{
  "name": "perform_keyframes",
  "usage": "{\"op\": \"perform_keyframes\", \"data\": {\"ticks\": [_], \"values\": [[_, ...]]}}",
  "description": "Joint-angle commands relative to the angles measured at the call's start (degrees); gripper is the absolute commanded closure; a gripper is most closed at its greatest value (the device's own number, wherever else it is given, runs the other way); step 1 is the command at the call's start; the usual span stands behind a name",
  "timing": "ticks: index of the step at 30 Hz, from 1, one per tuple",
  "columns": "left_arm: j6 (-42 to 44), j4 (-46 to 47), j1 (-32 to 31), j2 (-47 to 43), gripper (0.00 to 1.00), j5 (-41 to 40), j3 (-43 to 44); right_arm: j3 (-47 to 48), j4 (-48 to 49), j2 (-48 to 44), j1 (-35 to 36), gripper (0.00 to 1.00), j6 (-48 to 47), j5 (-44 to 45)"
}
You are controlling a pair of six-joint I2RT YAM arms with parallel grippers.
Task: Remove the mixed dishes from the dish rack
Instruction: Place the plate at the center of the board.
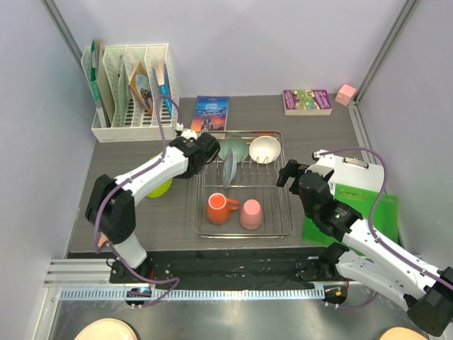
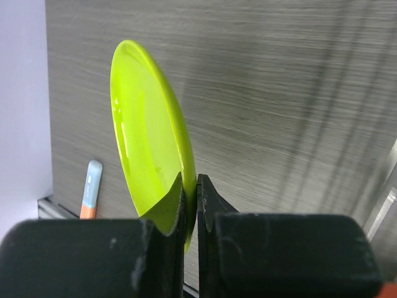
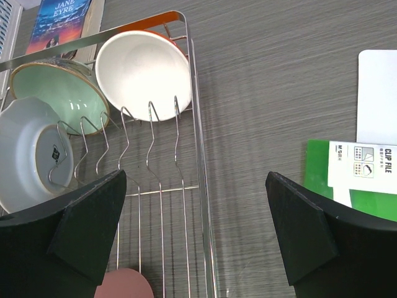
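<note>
The silver wire dish rack (image 1: pixel 277 185) stands mid-table. In it are a pale green bowl (image 1: pixel 232 149), a cream-white bowl (image 1: pixel 265 149), a pale plate on edge (image 1: pixel 228 170), an orange mug (image 1: pixel 218 207) and a pink cup (image 1: pixel 250 214). My left gripper (image 1: pixel 175 176) is left of the rack and shut on the rim of the lime-green plate (image 2: pixel 146 136), held edge-up above the table; the plate peeks out under the arm (image 1: pixel 161 188). My right gripper (image 3: pixel 198 230) is open and empty over the rack's right rail (image 3: pixel 200 186), near the cream-white bowl (image 3: pixel 141 68).
A white slotted file organizer (image 1: pixel 131 88) stands back left. A Jane Eyre book (image 1: pixel 210 113) lies behind the rack, and a purple book (image 1: pixel 307 100) and pink block (image 1: pixel 346 93) lie back right. A green file with clipboard (image 1: pixel 357 195) lies right of the rack.
</note>
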Motion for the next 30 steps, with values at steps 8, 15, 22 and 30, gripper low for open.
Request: {"op": "perform_keyframes", "data": {"ticks": [8,15,22,30], "values": [[-5.64,-0.64,10.00,12.48,1.00,-1.84,6.85,-1.93,1.64,-3.80,0.02,0.00,2.00,-1.20],[-4.41,1.03,14.04,18.28,1.00,1.07,9.31,-1.58,0.67,-4.76,-0.06,0.00,1.29,-1.02],[-2.21,0.76,15.28,20.23,0.82,2.65,11.87,-1.84,0.24,-5.47,0.02,0.00,1.47,-1.20],[-2.21,2.35,15.37,16.54,0.42,2.12,9.41,-1.67,0.23,-4.68,-0.07,0.00,1.64,-1.55]]}}
